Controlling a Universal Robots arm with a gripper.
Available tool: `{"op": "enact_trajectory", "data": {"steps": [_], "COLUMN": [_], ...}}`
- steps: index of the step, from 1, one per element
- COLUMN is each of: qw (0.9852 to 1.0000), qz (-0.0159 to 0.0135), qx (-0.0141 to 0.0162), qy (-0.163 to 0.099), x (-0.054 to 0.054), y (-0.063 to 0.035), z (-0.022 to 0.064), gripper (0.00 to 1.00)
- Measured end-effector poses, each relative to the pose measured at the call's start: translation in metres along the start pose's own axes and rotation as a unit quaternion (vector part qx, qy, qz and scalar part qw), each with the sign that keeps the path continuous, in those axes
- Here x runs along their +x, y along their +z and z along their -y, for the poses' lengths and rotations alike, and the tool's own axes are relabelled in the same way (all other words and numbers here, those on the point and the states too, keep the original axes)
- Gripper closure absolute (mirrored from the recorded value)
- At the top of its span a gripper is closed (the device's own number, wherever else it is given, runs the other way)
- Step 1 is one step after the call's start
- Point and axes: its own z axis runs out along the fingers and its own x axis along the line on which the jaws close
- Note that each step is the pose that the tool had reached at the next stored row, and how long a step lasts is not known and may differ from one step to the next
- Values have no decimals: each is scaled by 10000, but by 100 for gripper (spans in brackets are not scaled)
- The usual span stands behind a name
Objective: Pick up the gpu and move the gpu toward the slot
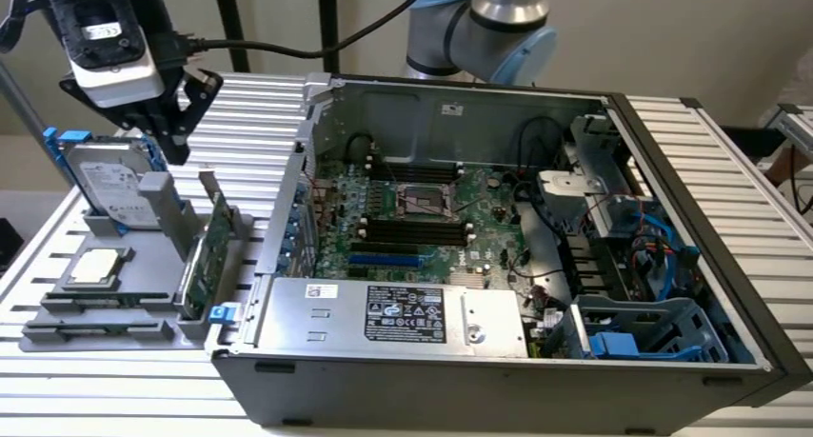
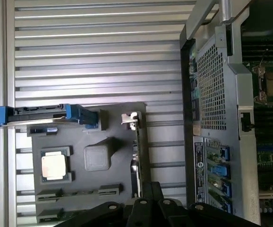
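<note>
Over the gray holder [image 2: 117, 165] on the desk [image 1: 254, 104], closed, empty jaws hang above the graphics card [image 1: 204, 256] standing on edge along the holder's side nearest the computer case [image 1: 508, 370]; lowered shut, they could strike its top edge and tip it.

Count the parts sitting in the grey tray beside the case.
3: the drive at the far end, the CPU in front of it, the gpu on edge nearest the case. The near grooves may hide more.
</note>
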Motion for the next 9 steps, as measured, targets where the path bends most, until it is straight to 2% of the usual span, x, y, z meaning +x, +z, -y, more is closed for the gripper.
{"op": "enact_trajectory", "data": {"steps": [4,9], "qw": [10000,10000], "qz": [-1,-8], "qx": [-1,-1], "qy": [-15,-75], "x": [85,115], "y": [27,43], "z": [17,65], "gripper": [89,89]}}
